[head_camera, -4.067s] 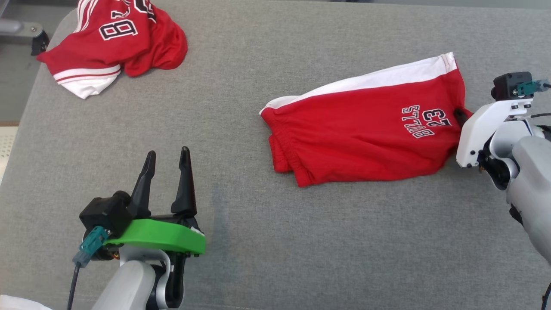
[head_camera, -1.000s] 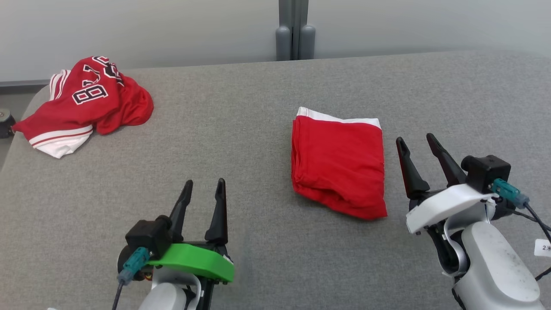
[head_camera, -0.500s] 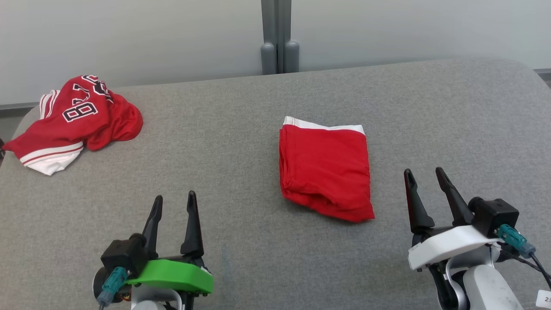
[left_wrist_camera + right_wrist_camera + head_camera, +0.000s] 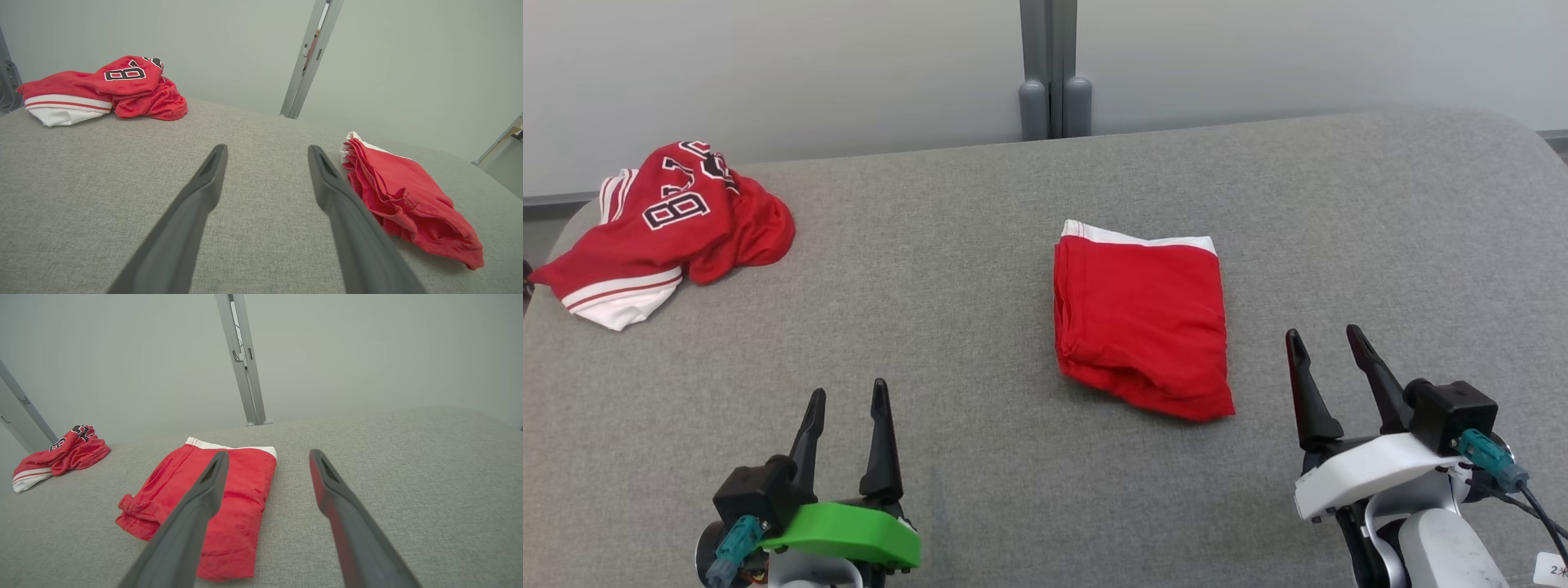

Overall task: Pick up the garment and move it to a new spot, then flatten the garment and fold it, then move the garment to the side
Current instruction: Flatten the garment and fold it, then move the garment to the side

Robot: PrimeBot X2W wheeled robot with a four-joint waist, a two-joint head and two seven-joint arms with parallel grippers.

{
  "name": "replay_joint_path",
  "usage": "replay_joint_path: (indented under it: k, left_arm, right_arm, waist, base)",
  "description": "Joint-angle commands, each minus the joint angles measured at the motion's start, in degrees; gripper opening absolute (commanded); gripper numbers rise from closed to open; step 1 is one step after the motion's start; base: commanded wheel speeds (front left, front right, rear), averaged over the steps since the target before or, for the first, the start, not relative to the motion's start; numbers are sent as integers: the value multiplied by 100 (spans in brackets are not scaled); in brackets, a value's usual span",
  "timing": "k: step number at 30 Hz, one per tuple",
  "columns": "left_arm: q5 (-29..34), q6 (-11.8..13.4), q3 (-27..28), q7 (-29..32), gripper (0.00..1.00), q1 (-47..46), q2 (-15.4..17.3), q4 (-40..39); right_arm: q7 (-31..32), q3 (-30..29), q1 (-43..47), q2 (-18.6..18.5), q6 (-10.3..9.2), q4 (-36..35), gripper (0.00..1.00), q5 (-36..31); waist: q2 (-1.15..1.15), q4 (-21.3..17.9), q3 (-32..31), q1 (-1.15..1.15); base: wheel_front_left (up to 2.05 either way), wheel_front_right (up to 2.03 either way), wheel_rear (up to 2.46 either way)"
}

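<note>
The garment [image 4: 1141,318], red shorts with a white band along the far edge, lies folded into a compact rectangle right of the middle of the grey padded table [image 4: 980,269]. It also appears in the left wrist view as the red shorts [image 4: 404,192] at right and in the right wrist view as the folded shorts [image 4: 216,498] at lower left. My left gripper [image 4: 847,392] stands open at the lower left, well apart from it. My right gripper [image 4: 1321,336] stands open at the lower right, a short way right of the shorts, holding nothing.
A crumpled red jersey [image 4: 662,224] with white trim and black-and-white numbers lies at the table's far left corner, also visible as a red heap [image 4: 102,87] and a small red heap [image 4: 57,457]. A grey post [image 4: 1049,65] and pale wall stand behind the table's far edge.
Over four seconds the shorts went from spread out with my right gripper at their edge to folded and released. In the last second both grippers barely moved, and the camera stayed almost still.
</note>
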Motion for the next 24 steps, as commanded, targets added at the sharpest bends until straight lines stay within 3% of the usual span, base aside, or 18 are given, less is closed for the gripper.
replay_joint_path:
  k: [1, 11, 19, 24]
  left_arm:
    - [47, -27, 43, -1, 100, -11, -2, 6]
    - [101, -80, 76, -2, 100, -122, -37, 5]
    - [111, -115, 19, -2, 100, -297, -51, 22]
    - [95, -109, 3, -2, 100, -390, -54, 6]
  right_arm:
    - [11, -8, 69, -2, -6, -6, 100, -27]
    - [393, -136, -241, -10, -6, 40, 100, -120]
    - [1162, -193, -1090, -470, -6, 202, 100, 73]
    - [1770, -209, -1578, -687, -6, 687, 100, 366]
  waist:
    - [0, 5, 8, 0]
    - [0, 93, 177, 0]
    - [0, 290, 456, 0]
    - [0, 495, 682, 0]
  base:
    - [0, 0, 0]
    - [0, 0, 0]
    - [0, 0, 0]
    - [0, 0, 0]
